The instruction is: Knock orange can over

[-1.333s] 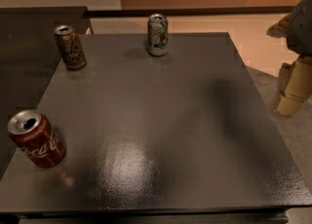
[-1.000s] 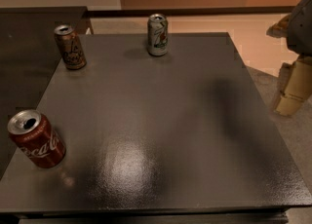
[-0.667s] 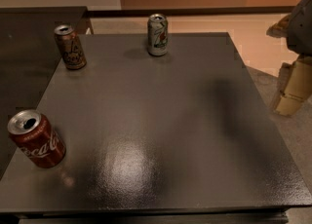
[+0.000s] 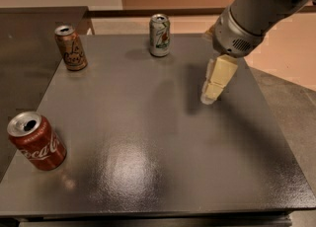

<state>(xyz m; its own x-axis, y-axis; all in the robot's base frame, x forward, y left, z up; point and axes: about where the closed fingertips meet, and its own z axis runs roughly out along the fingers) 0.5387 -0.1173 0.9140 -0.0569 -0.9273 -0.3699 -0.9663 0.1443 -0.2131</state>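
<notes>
The orange can stands upright far left on the counter, well apart from the tool, whose grip I cannot tell.

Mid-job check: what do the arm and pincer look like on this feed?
The arm is a thick, smooth grey cylinder ending in a rounded metallic wrist with a small slotted grille. No cables or markings show. The pincer is pale cream, blocky and stepped, with a lighter tip; it is above the right side of the table, far from the orange can.
</notes>
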